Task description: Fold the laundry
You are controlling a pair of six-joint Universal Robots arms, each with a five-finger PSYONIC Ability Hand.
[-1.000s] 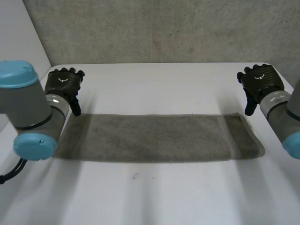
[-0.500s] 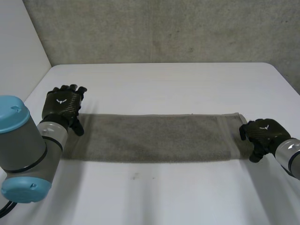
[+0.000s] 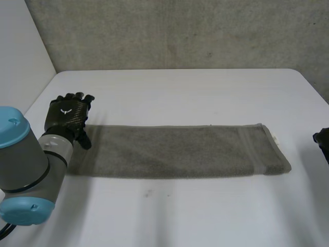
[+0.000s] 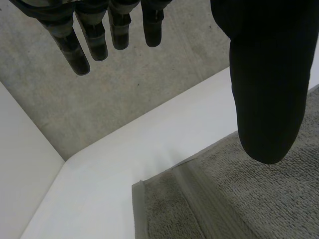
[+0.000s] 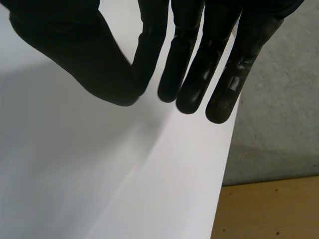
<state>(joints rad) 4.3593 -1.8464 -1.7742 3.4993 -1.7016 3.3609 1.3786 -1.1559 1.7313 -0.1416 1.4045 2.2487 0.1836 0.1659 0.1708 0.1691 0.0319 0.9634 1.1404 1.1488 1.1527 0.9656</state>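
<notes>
Grey towel [image 3: 175, 152] flat on table [image 3: 205, 92] | left robot hand [image 3: 66, 114] relaxed at its end

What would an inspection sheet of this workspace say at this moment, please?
Surface: white table, a small dark mark in front of the towel.
Job's things: grey towel, lying flat as one long strip across the table.
Clutter: nothing seen.
Hands: left hand open at one end of the towel, not gripping it; right hand open over bare table near its edge, away from the towel.
Cables: a black one by the left arm.
Surroundings: grey wall behind the table; wooden floor beyond the table's edge.
</notes>
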